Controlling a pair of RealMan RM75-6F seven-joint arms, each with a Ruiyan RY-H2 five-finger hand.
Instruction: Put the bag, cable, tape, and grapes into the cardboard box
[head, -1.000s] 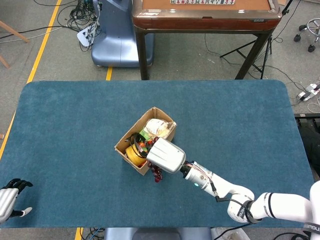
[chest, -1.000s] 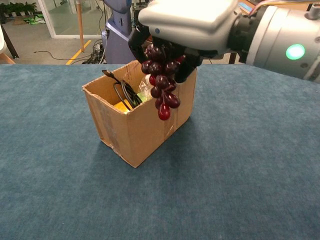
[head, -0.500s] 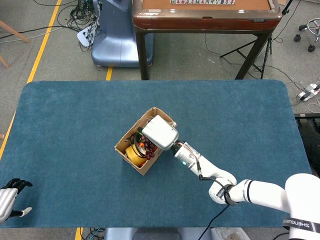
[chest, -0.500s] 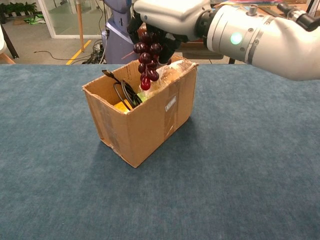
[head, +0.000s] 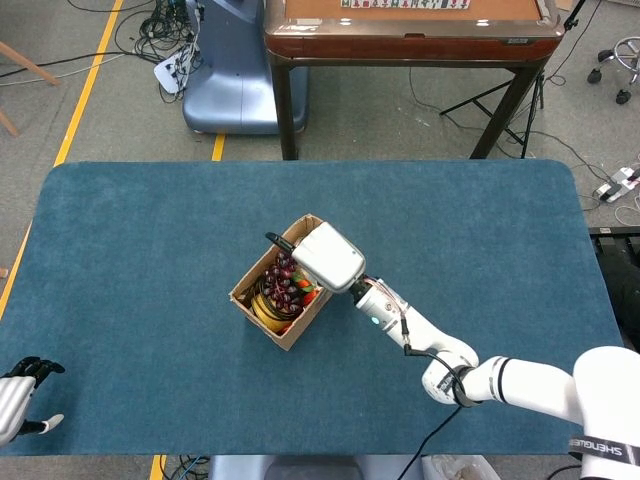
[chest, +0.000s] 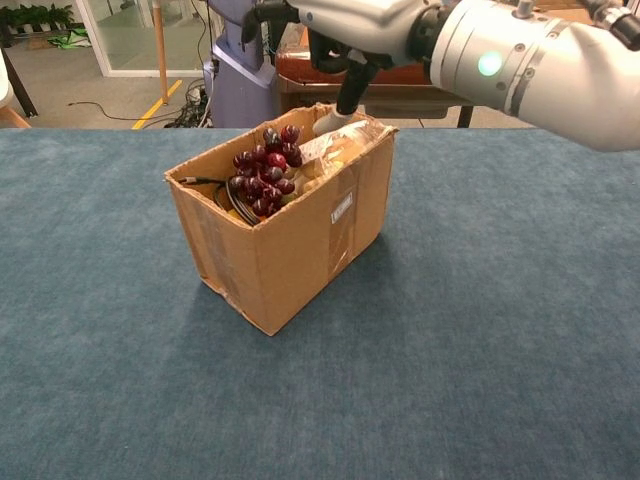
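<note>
From the head, my right hand hangs over the far end of the box, fingers apart, holding nothing. The grapes lie inside on the yellow tape. My left hand sits at the table's near left corner, empty and spread.

From the chest, the right hand is above the box, spread. Grapes rest on top, beside the bag and cable.

Beyond the blue-carpeted table stand a wooden table and a blue-grey machine base.
</note>
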